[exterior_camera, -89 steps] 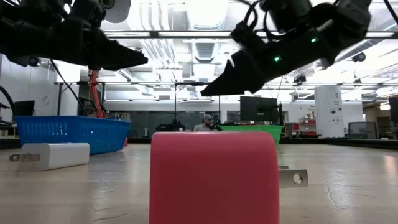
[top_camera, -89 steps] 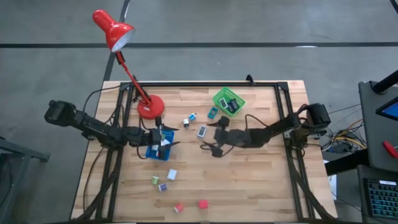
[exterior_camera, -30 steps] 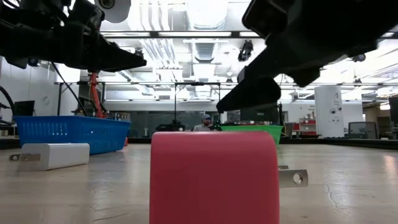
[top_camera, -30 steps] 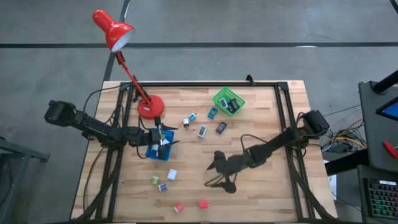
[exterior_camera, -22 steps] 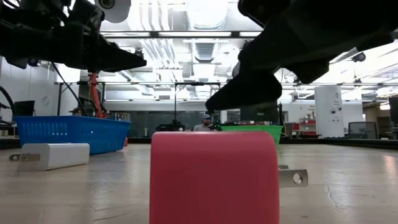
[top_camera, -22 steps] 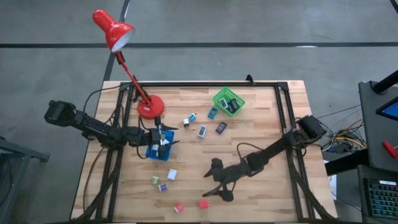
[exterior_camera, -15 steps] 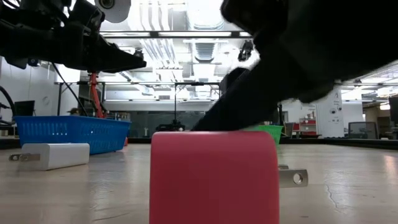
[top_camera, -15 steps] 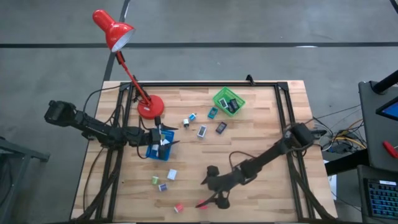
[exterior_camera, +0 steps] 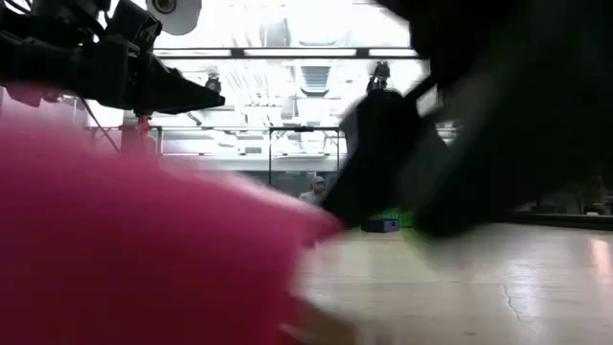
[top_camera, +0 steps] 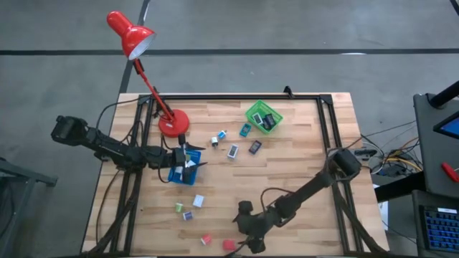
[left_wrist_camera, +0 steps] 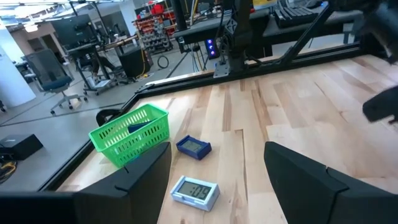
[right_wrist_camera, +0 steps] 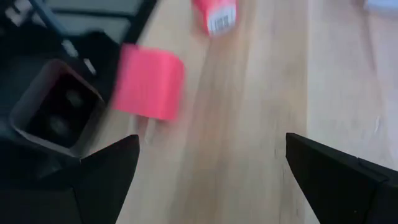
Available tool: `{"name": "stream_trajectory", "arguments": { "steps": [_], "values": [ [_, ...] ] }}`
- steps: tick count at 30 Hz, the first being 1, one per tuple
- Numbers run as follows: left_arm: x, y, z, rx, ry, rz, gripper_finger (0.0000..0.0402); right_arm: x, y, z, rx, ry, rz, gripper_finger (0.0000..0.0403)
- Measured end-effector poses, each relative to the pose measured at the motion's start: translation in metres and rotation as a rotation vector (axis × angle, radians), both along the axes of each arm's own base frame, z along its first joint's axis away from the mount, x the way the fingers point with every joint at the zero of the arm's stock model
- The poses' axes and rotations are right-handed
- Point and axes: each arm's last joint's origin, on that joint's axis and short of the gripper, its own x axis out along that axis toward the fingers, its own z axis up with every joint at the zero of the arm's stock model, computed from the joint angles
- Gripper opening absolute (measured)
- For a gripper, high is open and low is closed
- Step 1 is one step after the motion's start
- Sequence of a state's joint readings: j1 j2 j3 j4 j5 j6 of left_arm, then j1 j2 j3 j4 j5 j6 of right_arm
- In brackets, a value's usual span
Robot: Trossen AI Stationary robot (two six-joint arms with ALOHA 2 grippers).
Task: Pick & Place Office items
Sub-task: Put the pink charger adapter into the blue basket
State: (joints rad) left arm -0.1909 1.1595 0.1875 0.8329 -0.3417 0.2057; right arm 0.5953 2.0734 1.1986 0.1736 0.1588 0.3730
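1. The right end effector has been swept from the middle of the worktop down to its front edge, at about 6 o'clock, over the last seconds.
2. Its jaws are spread wide, and nothing is seen between them in the right wrist view.
3. The red block has been shifted: it lay at about 6 o'clock slightly farther from the edge, and it is now seen just beside the right end effector, nearer the edge; in the low view it is blurred and fills the foreground.
4. It is judged that the block was nudged rather than gripped, so a fresh approach is likely needed.
5. A second red block lies just beside it, towards 7 o'clock.
6. The left end effector is held over the blue tray at about 9 o'clock, jaws part-open; no item is seen in them.
7. Other items are left at 12 o'clock near the green basket.
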Motion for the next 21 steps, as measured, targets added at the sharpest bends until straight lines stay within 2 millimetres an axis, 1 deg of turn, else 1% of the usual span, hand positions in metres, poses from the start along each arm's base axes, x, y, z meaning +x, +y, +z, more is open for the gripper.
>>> {"name": "stream_trajectory", "arguments": {
  "steps": [3, 6, 21],
  "values": [
    [0.0, 0.0, 0.0, -0.007, 0.0, 0.001, 0.0261, -0.001, 0.004, 0.009, 0.022, -0.018, -0.006, 0.0393],
    [0.0, 0.0, 0.0, -0.009, 0.002, 0.001, 0.0261, -0.004, 0.007, 0.005, 0.006, -0.002, -0.005, 0.0393],
    [0.0, 0.0, 0.0, -0.017, 0.002, 0.003, 0.0261, -0.007, 0.023, 0.012, 0.078, -0.044, -0.009, 0.0393]
  ]
}}
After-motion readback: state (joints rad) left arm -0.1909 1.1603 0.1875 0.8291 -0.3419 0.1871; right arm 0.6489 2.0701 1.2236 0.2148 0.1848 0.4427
